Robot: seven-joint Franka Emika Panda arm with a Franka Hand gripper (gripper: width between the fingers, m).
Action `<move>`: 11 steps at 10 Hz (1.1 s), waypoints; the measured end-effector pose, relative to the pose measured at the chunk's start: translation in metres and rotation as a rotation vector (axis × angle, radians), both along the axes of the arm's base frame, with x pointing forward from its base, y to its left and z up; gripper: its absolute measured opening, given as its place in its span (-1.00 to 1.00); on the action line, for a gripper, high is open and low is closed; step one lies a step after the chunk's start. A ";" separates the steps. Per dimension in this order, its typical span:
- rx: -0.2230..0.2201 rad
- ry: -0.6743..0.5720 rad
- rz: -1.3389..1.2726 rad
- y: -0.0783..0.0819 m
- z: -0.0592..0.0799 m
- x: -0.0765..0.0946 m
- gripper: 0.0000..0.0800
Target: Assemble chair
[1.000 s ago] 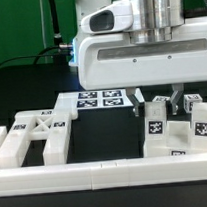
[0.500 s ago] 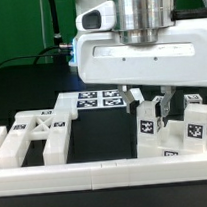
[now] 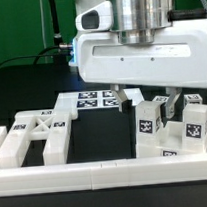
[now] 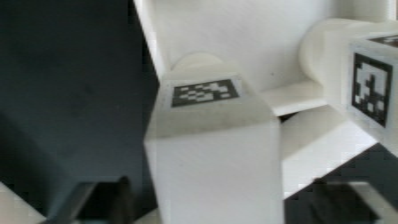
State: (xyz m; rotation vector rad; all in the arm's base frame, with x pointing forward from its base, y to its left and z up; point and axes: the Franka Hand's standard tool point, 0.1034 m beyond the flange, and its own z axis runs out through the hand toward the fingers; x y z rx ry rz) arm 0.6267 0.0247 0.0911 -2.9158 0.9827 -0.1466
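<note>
My gripper (image 3: 142, 102) hangs over the right cluster of white chair parts. Its fingers straddle a tall white tagged block (image 3: 148, 128), one on each side, with small gaps showing. In the wrist view the same block (image 4: 210, 150) runs between my gripper's (image 4: 222, 208) dark fingers (image 4: 98, 200), its tag on a side face. The jaws stand wide and do not clamp it. A second tagged block (image 3: 196, 127) stands just to the exterior view's right of it and also shows in the wrist view (image 4: 365, 70). The flat white frame (image 3: 34, 138) lies at the exterior view's left.
The marker board (image 3: 91, 100) lies flat behind the parts. A long low white border rail (image 3: 96, 174) runs along the front. The arm's large white body (image 3: 138, 54) hangs over the middle. Dark table surface shows between the frame and the right cluster.
My gripper has moved toward the exterior view's left. The tall block and its neighbour have shifted left with it by a small amount.
</note>
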 end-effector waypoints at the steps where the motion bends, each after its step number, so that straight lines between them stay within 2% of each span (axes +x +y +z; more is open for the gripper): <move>1: 0.010 -0.013 0.001 0.002 0.014 -0.003 0.57; 3: 0.025 -0.020 0.000 0.010 0.026 -0.014 0.61; 7: 0.020 -0.023 0.009 0.013 0.021 -0.017 0.62; 9: 0.000 -0.020 0.020 0.017 -0.003 -0.025 0.62; 11: -0.010 -0.013 0.022 0.015 -0.014 -0.030 0.62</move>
